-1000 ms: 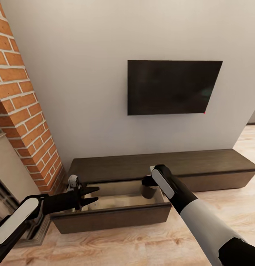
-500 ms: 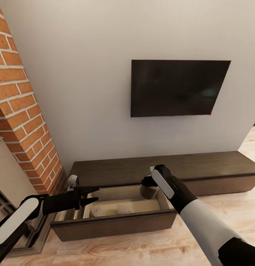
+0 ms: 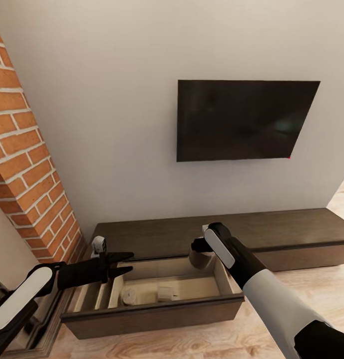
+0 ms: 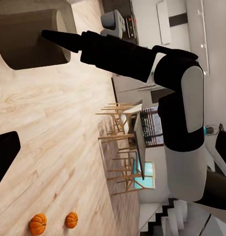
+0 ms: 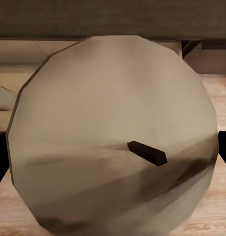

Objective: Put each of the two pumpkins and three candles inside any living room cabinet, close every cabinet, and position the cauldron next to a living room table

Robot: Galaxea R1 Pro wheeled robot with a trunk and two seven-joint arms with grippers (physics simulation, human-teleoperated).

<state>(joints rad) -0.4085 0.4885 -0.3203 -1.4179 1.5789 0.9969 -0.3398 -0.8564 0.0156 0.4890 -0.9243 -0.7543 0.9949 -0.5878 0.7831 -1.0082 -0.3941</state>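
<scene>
Since a second ago the head camera has shifted, so more of the pulled-out drawer's pale wood inside shows; the arms keep their poses. This drawer belongs to the long, low, dark brown cabinet under a black wall television, beside a red brick column. Two candles, stubby beige-grey cylinders, lie side by side on the drawer floor near its front, to the right of thin wooden dividers.

A third candle, faceted and dull beige with a small dark wick, sits between the fingers of the right gripper, which holds it over the drawer's rear right corner; in the head view the forearm hides most of it. The right wrist view has the cabinet's dark front edge and pale interior behind the candle.

Black and pointed, the fingers of the left gripper are spread apart and empty, hovering over the drawer's left end. Its wrist view looks across the light plank floor, where two ribbed orange pumpkins rest just beside each other, well apart from the cabinet, with wooden dining chairs beyond and the right arm crossing in front.
</scene>
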